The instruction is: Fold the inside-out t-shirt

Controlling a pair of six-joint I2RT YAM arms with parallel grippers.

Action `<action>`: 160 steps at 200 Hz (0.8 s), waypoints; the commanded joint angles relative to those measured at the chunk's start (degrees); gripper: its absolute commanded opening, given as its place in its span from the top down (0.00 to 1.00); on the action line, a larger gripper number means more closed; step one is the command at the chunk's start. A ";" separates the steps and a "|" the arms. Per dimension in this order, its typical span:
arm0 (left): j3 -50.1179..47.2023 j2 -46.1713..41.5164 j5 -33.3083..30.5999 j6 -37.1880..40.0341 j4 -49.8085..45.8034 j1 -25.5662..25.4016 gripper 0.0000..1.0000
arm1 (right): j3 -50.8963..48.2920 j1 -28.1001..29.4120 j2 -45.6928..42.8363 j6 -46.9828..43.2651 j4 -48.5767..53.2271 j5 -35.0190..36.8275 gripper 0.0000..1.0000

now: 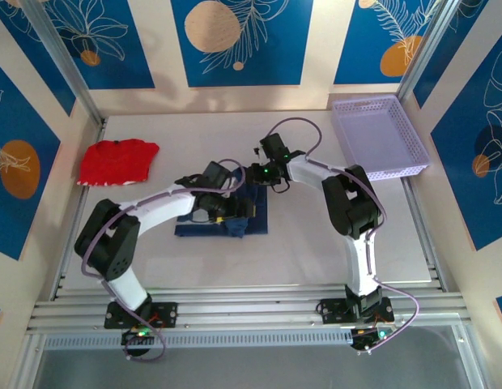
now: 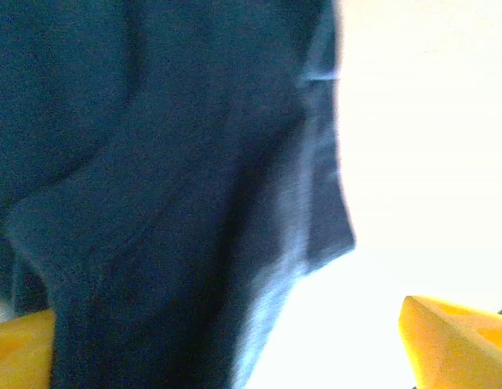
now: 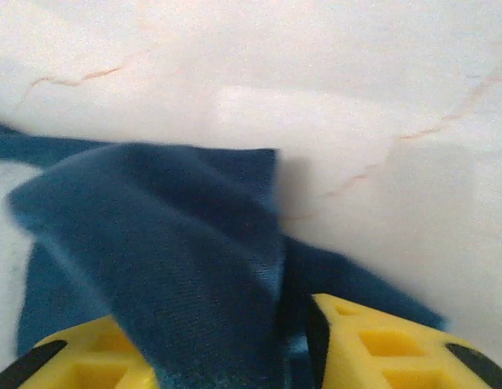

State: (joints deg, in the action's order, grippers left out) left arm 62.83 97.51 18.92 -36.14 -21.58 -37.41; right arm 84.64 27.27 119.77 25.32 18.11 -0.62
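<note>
The inside-out t-shirt (image 1: 256, 214) is a dark navy bundle, folded small, in the middle of the white table. My left gripper (image 1: 231, 215) hovers over its near right part. In the left wrist view it (image 2: 235, 361) is open, yellow fingertips (image 2: 453, 340) far apart, with blurred navy cloth (image 2: 154, 203) lying between them and white table to the right. My right gripper (image 1: 256, 175) is at the shirt's far edge. In the right wrist view it (image 3: 235, 356) is part open, closing on a raised fold of the t-shirt (image 3: 154, 243), which stands up between the yellow fingers (image 3: 380, 348).
A bright red garment (image 1: 117, 160) lies at the table's far left. A lilac mesh basket (image 1: 379, 138) stands at the far right corner. Bare white table (image 1: 316, 251) spreads near and to the right of the shirt. Walls close in at the back and sides.
</note>
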 commanded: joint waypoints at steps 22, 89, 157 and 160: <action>9.09 7.23 4.76 -0.30 6.52 -7.49 0.11 | 0.86 -6.19 -2.11 -2.10 4.64 -1.17 0.64; 18.93 8.42 3.86 9.18 -0.32 -10.79 0.09 | -4.31 -15.93 -9.73 -4.68 5.86 -13.38 0.49; 6.88 -1.38 -0.92 10.67 -4.31 9.89 0.09 | -21.09 -10.42 -24.05 2.03 0.98 -17.90 0.44; 6.54 -1.28 -1.11 10.68 -4.05 10.90 0.09 | -21.37 -9.47 -24.04 2.57 0.43 -18.08 0.45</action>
State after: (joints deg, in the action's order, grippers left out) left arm 73.17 96.55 19.22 -25.36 -23.62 -35.33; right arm 66.87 12.29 97.78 23.46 21.54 -13.98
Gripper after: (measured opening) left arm 0.907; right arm 0.563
